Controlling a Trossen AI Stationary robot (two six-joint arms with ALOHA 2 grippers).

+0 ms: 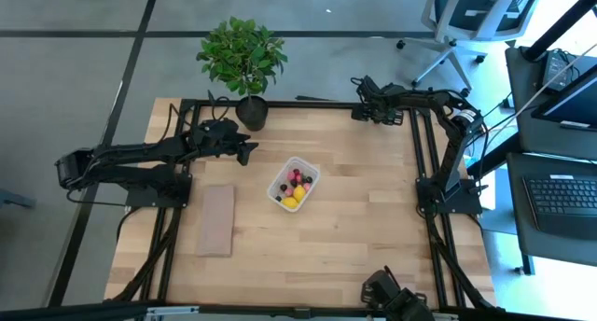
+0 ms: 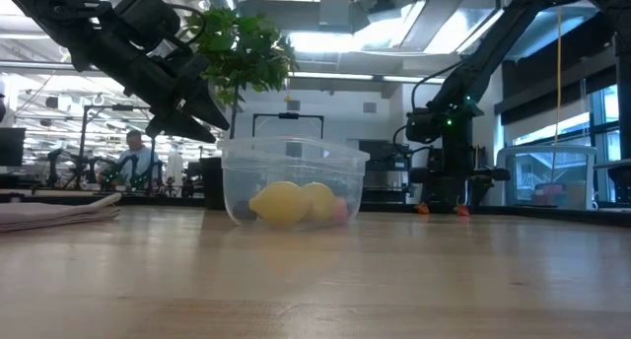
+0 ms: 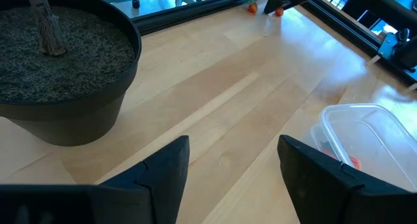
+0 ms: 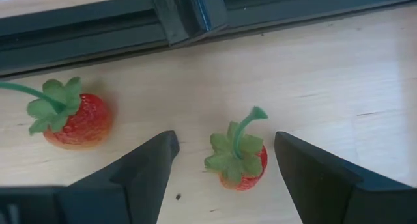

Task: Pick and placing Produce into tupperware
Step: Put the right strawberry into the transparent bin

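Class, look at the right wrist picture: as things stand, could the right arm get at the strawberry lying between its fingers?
Probably yes. The right end effector stands open with the nearer strawberry lying between its fingers on bare table. The second strawberry lies off to one side, and nothing blocks the way down.

No text, label, brand, number or sign can be read in any of the views. No lettering is shown on the clear tupperware or on the black plant pot, and nothing printed is seen on the wooden table or the tan folded cloth. The monitor and keyboard at the desk beside the table are seen from above, but their markings are too small to be made out. The room behind, in the low view, is shown without legible signs.
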